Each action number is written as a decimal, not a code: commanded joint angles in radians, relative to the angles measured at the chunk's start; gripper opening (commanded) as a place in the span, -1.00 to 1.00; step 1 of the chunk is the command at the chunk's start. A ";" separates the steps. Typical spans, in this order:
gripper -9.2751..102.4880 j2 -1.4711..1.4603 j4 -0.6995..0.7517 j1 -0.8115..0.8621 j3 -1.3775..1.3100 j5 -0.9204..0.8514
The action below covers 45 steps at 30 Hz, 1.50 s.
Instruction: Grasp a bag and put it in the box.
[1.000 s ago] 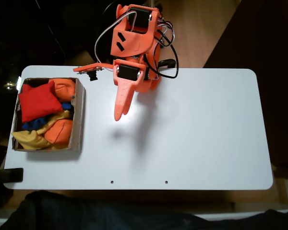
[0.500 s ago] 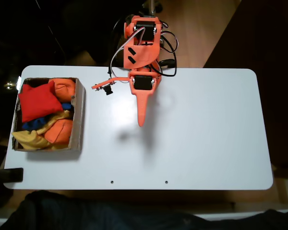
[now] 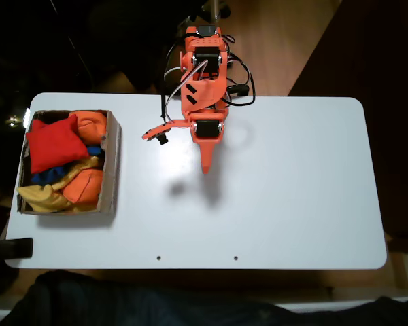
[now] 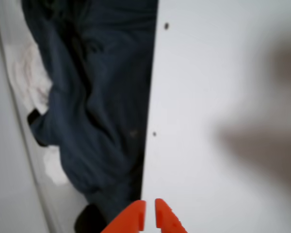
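Note:
The red bag [image 3: 53, 144] lies in the brown cardboard box [image 3: 111, 163] at the table's left end, on top of orange, yellow and blue beanbags. My orange gripper [image 3: 206, 168] hangs over the white table near its middle, well to the right of the box, pointing toward the front edge. In the wrist view its orange fingertips [image 4: 134, 218] come up from the bottom edge with only a thin slit between them and nothing held; the gripper [image 4: 150, 214] is shut.
Two orange beanbags [image 3: 86, 185], a yellow one [image 3: 44, 197] and a blue one [image 3: 47, 175] fill the box. Dark blue cloth [image 4: 97, 107] hangs past the table's front edge. Cables [image 3: 239, 81] loop by the arm's base.
The arm has swung right, away from the box, and now points straight at the front edge. The red bag and the box have not moved.

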 commanded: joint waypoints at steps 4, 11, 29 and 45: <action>-0.83 0.043 -0.015 -0.015 0.069 0.008; -0.83 0.077 -0.044 -0.017 0.156 0.009; -0.83 0.137 -0.043 -0.002 0.293 0.025; -0.83 0.209 0.018 0.018 0.397 0.017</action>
